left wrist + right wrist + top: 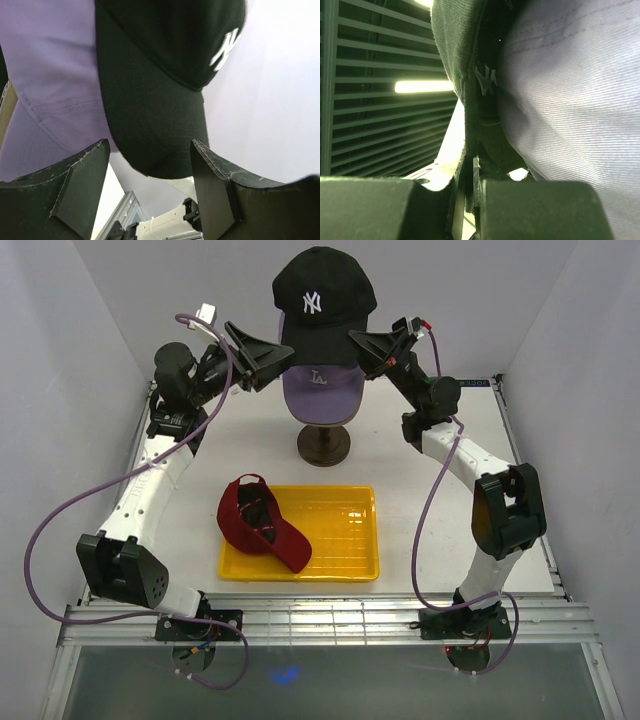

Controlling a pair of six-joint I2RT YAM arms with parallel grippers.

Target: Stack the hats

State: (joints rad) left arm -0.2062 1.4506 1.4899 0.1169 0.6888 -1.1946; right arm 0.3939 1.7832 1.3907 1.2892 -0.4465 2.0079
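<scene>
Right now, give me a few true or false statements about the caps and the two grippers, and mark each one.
1. The black cap sits on top of the lavender cap. True.
2. The red cap lies on the bare table. False: it lies in the yellow tray.
3. The right gripper is shut on the black cap's edge. True.
4. The left gripper is clamped on the lavender cap. False: its jaws stand open, with the black cap's brim above the gap between them.
5. The black cap carries a white LA logo. False: its white logo reads NY.
</scene>
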